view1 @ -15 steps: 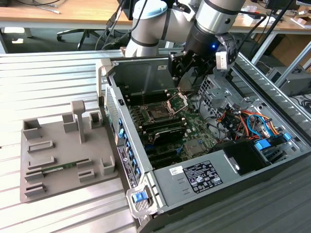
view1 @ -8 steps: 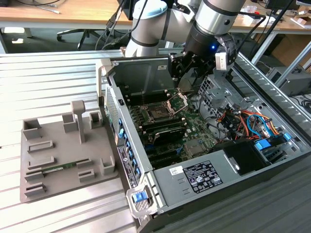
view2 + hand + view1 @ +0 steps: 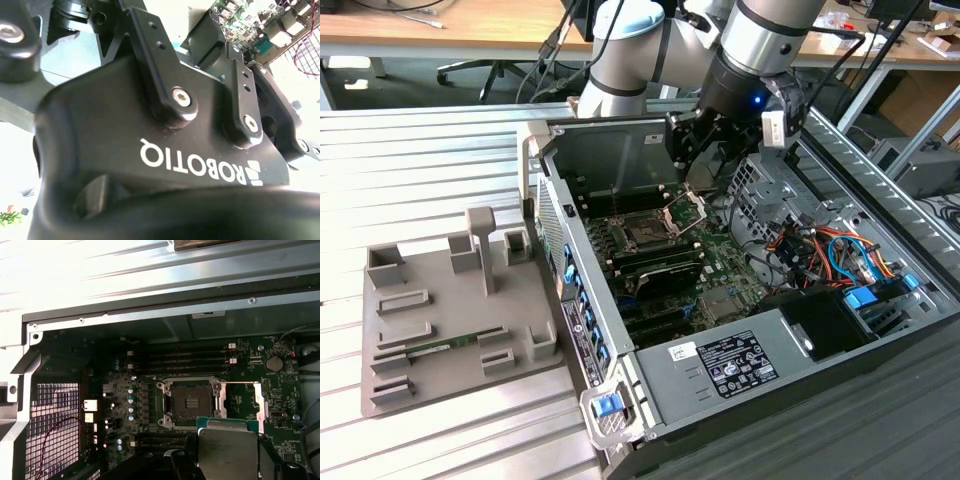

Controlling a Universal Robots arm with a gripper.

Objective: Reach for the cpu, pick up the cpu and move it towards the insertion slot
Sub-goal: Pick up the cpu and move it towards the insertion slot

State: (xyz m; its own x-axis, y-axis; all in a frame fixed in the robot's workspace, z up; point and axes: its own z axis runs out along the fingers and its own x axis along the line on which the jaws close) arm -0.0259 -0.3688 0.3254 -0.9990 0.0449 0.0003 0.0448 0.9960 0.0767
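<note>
Already the reach and the pick-up look done: in the first wrist view the cpu rides at the end effector, its pale top facing the camera and its green edge showing along one side, with dark finger parts flanking it, so I judge the end effector clamped on the cpu. The insertion slot lies open just beyond the chip in that view, its hinged bracket swung aside on the motherboard. In the exterior view the end effector hangs inside the computer case, above and near the insertion slot. What remains is closing the last gap to the socket. The contact between fingers and chip is cut off at the picture's edge. On the surface, the grey tray sits beside the case.
</note>
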